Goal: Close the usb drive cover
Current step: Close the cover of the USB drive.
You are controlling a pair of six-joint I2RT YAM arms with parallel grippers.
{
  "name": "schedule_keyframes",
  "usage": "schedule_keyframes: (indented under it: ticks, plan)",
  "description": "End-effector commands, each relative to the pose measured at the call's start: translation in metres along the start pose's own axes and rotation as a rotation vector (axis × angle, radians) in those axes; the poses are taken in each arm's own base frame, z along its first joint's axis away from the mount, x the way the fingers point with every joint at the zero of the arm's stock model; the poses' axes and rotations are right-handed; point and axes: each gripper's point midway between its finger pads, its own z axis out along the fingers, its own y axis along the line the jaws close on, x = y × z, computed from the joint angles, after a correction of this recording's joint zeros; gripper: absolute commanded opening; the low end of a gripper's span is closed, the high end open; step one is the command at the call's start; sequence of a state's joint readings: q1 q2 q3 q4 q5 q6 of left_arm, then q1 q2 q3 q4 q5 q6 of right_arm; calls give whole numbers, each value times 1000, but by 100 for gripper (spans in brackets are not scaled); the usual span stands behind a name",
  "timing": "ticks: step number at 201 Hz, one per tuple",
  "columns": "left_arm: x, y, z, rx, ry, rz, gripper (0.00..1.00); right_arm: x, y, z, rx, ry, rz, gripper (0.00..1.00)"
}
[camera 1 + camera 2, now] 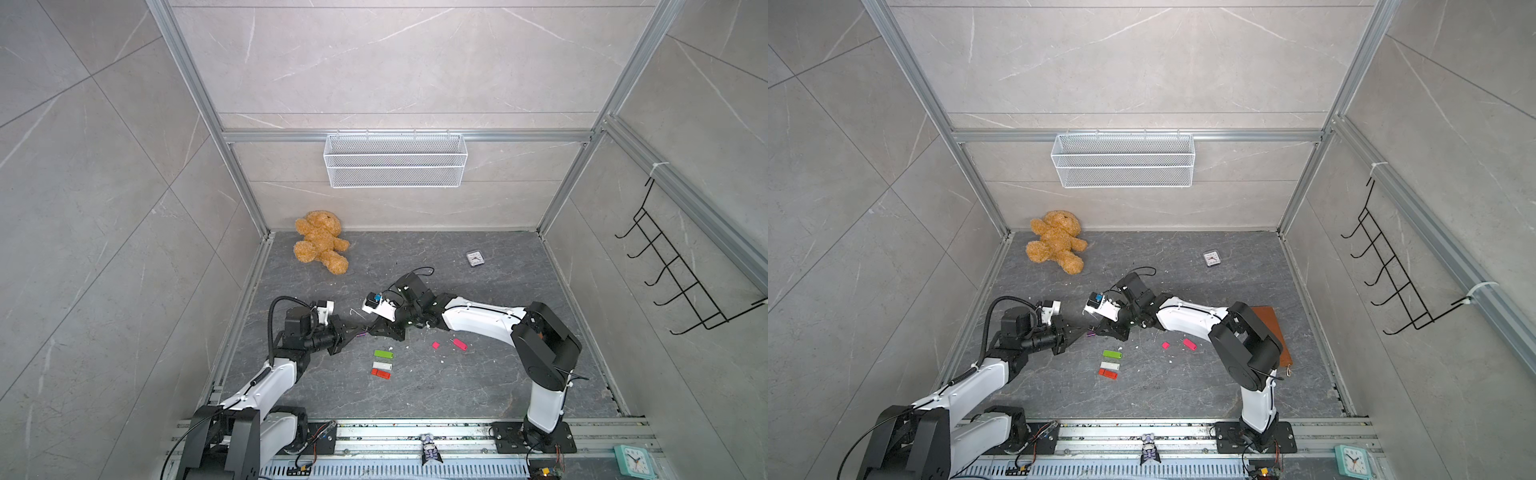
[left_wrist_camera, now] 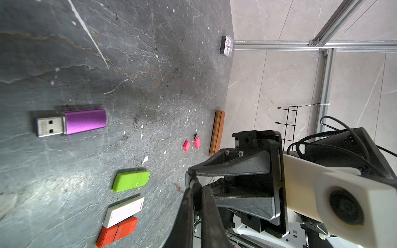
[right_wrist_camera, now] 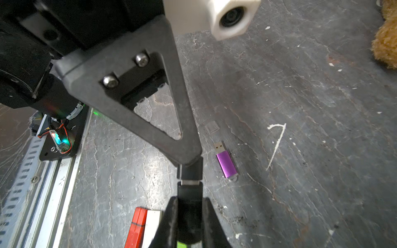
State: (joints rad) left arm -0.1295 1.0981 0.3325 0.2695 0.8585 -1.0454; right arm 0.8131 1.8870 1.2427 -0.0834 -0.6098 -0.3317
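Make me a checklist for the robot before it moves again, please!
1. Right gripper pinches the black drive body: ok.
2. Left gripper pinches the black cap: ok.
3. Cap and body line up: ok.
4. Cap pushed all the way on: not ok, a silver strip shows between them.
5. Purple drive out of the way: ok, it lies on the table beside them, untouched.
6. Grip tight enough for pushing: cannot tell.
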Motion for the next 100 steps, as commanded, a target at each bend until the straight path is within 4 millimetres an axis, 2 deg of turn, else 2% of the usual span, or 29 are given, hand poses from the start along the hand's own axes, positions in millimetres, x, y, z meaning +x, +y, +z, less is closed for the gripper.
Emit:
schedule_keyframes:
  ticks: [1,53,100]
  plan:
    - [17,-6,0,33,80,2,0,-19,-11,-3,61,-49,-21,12]
    - [16,-5,3,20,86,-1,0,-26,-2,-4,14,-86,-56,12]
    - [22,-3,10,3,112,6,0,-41,-7,-4,20,-118,-77,12]
